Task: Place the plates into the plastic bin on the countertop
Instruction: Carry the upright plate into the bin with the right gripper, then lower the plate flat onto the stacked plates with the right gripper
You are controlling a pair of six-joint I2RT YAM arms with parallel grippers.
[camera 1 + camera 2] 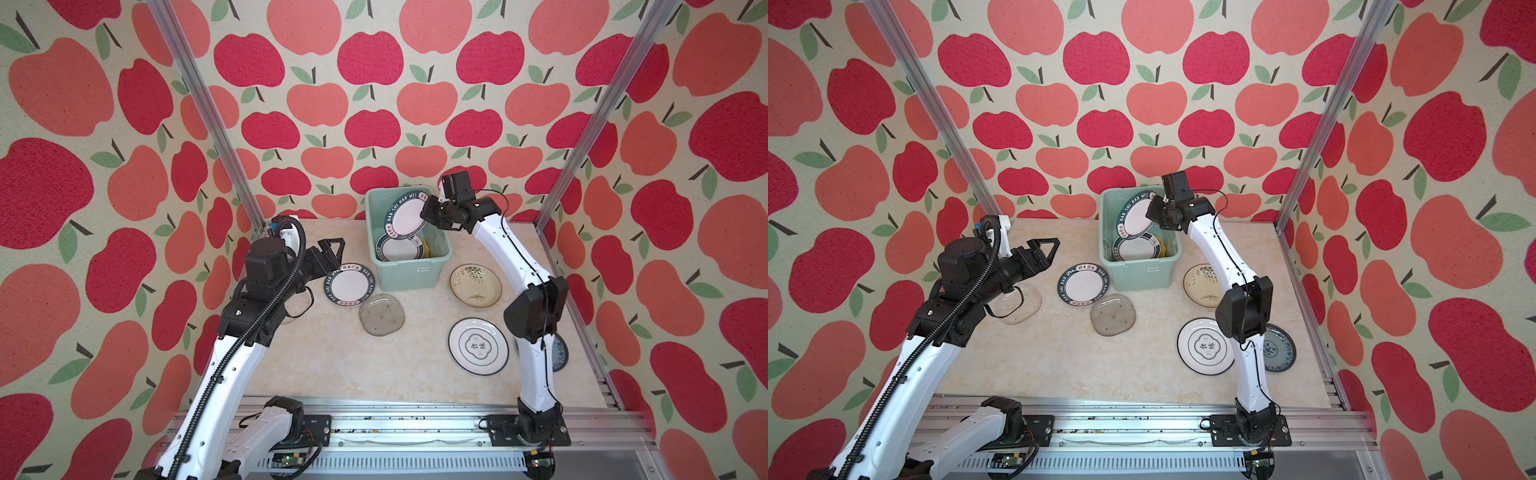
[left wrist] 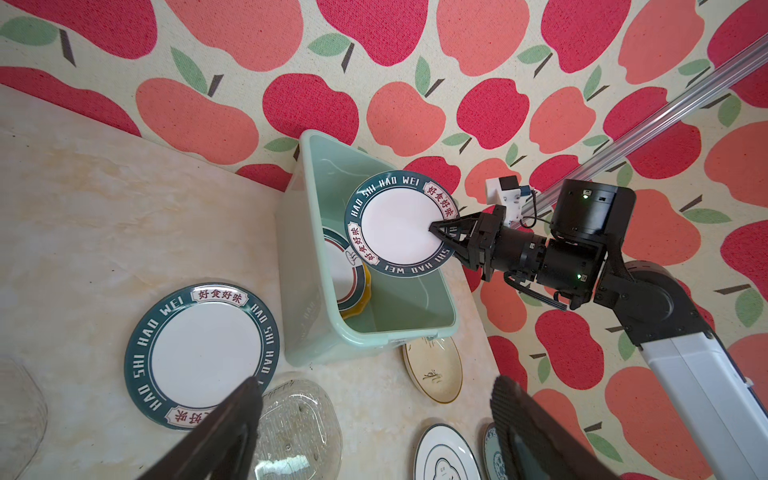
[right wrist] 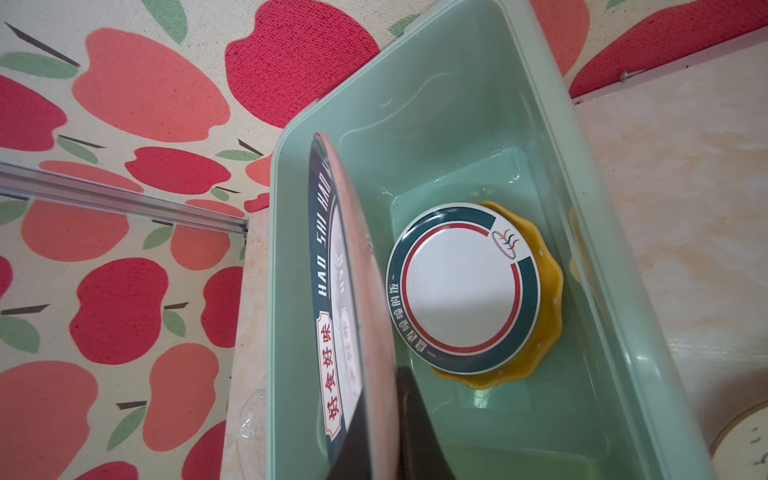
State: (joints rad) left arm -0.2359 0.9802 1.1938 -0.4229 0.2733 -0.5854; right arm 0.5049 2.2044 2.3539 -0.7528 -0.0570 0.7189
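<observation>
While the right pincer [image 1: 425, 212] was clamped shut on the rim of the held plate [image 1: 405, 214], that green-rimmed dish hung steeply tilted, almost on edge, over the 12 o'clock end of the plastic bin [image 1: 409, 275]. Its white face was turned toward the 9 o'clock side of the table [image 1: 332, 365], and whether its lower rim touched anything could not be told. The plastic bin stood at 12 o'clock on the table, close to the apple-patterned wall [image 1: 374, 124]. At its 6 o'clock end, a red-ringed plate [image 3: 463, 282] lay flat on a yellow scalloped plate [image 3: 550, 291]. Just beside the bin, at its 8 o'clock, a lettered plate [image 1: 349, 286] lay flat on the table. A glass plate [image 1: 381, 314] sat at that dish's 5 o'clock, their rims touching or nearly so. A second glass plate [image 1: 1030, 303] lay at 9 o'clock of the table, partly under the left arm [image 1: 934, 361]. At 4 o'clock of the bin lay a cream plate [image 1: 476, 286] with a plant drawing, and at its 6 o'clock lay a white plate [image 1: 478, 347] with dark rings. A blue-patterned plate [image 1: 1277, 348] sat at 3 o'clock of the white one, partly hidden by the right arm [image 1: 1246, 365]. The left pincer [image 1: 1055, 252] hovered above the table at 10 o'clock of the lettered plate, its jaws spread wide and holding nothing.
</observation>
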